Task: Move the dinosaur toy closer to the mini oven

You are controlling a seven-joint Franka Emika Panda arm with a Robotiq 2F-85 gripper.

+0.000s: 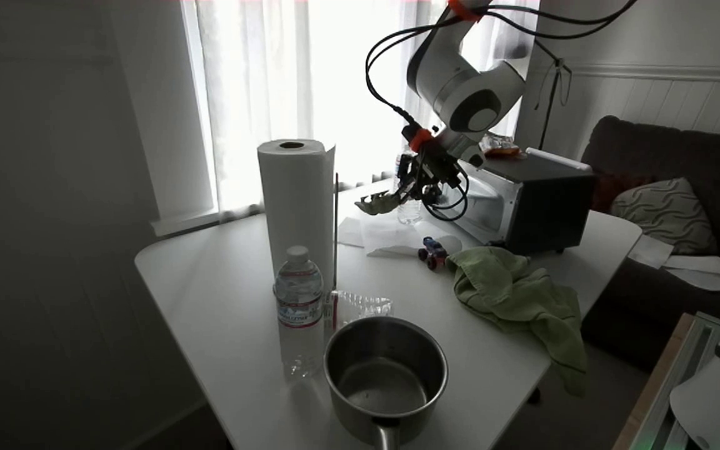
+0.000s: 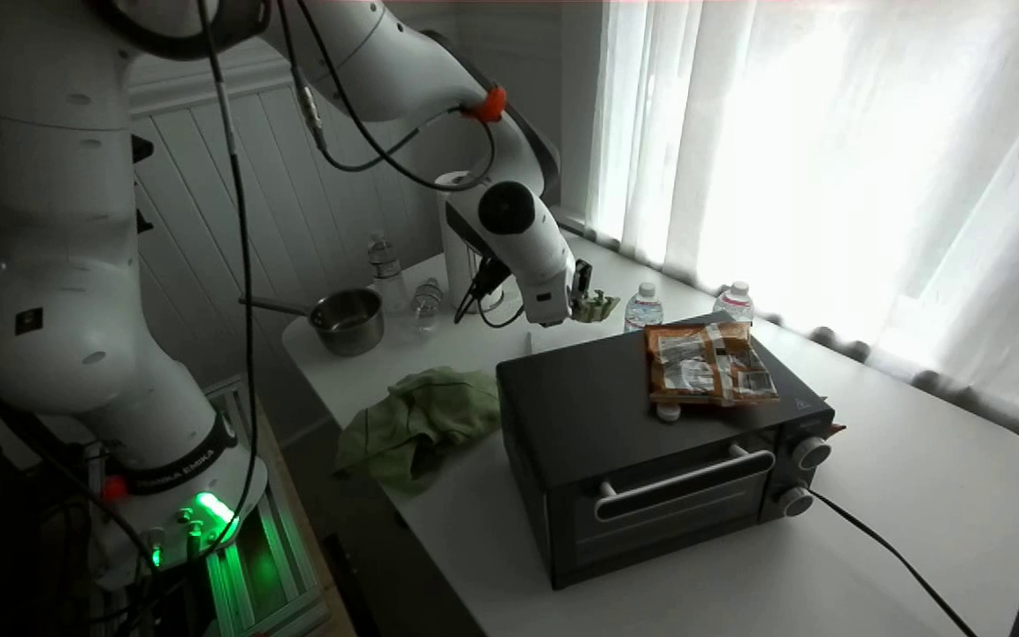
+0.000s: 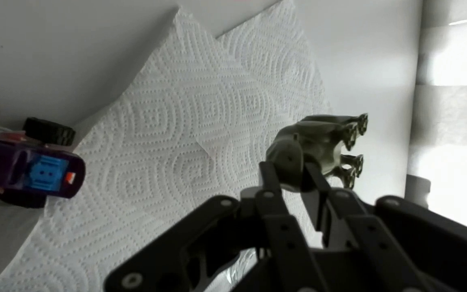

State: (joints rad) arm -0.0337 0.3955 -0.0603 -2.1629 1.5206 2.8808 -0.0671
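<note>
Gripping the dinosaur toy (image 3: 318,140) by one rounded end, head or tail I can't tell, jaws clamped on it; it hangs over the paper towels (image 3: 201,105), looks clear of the counter (image 1: 204,281), apart from the mini oven (image 2: 598,407). I'd guess light, stiff molded plastic, hard to break but smooth, and with the legs sticking out past my hold it could pivot or slip. Should do for this move; if I regrip, pinch across mid-body for balance.

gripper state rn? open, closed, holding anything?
Gripper: closed, holding the dinosaur toy between its fingers.
</note>
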